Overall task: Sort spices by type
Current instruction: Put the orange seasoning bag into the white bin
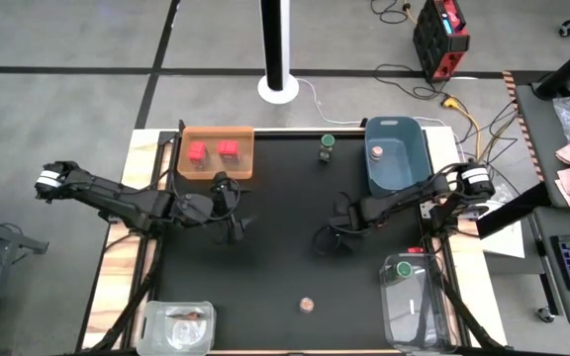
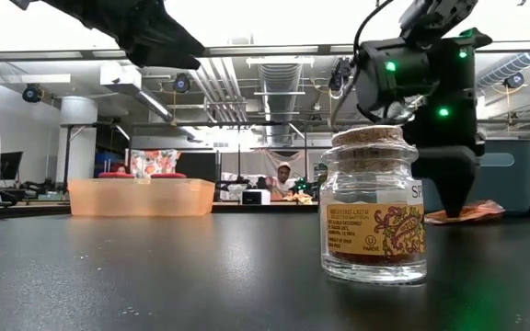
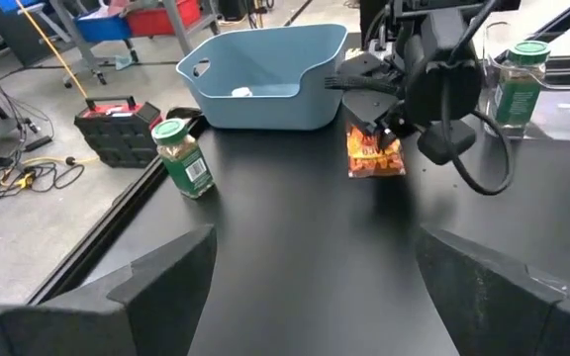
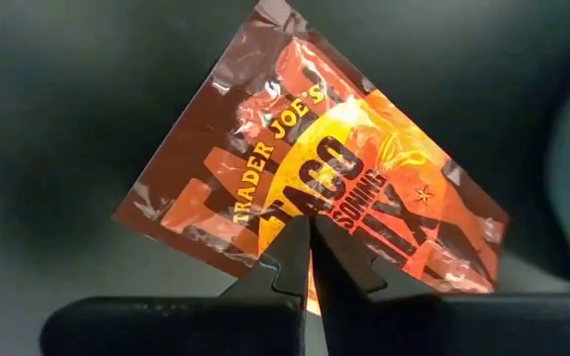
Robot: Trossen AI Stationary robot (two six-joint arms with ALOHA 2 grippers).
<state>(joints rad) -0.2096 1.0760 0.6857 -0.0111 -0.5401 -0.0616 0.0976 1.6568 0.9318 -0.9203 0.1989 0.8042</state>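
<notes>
The right hand pinches the taco seasoning packet by its edge, lifting it off the counter for sorting; the left hand waits, fingers spread and empty.

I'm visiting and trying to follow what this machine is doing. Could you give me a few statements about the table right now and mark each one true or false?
1. The right gripper is shut on a packet. True.
2. Two red boxes sit in the blue tub. False: they sit in the orange tray.
3. The left gripper holds a jar. False: it is open and holds nothing.
4. A green-capped jar stands on the table between the tray and the tub. True.
5. A cork-capped jar stands upright on the table. True.
</notes>
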